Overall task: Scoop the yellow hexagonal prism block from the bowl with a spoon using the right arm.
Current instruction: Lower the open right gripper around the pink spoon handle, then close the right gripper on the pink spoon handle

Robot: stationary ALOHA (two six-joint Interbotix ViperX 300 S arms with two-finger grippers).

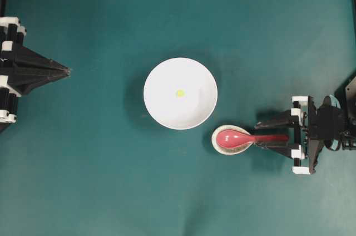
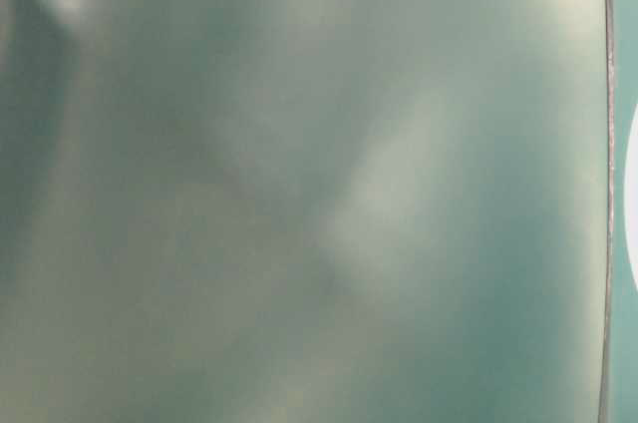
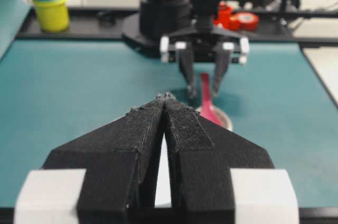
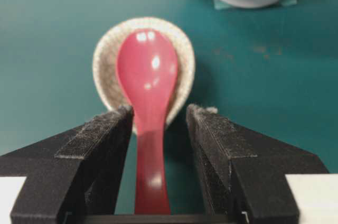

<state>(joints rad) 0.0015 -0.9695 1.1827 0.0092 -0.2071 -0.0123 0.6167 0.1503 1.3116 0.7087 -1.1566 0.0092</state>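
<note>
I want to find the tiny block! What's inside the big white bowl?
Only the yellow block sits inside the white bowl, near the middle. The table beneath the bowl is covered, so that part can't be seen.

A small speckled cream spoon rest (image 1: pixel 231 146) lies on the teal table (image 1: pixel 100 180). Beyond the far table edge stand a yellow tub (image 3: pixel 50 12) with a blue lid and red tape rolls (image 3: pixel 240 19).

Yellow block (image 1: pixel 179 93) in white bowl (image 1: pixel 158 111), pink spoon (image 1: pixel 245 137) beside

1 bowl (image 1: pixel 161 111), 1 spoon (image 1: pixel 245 137), 1 block (image 1: pixel 179 93), 2 arms (image 1: pixel 322 127)
</note>
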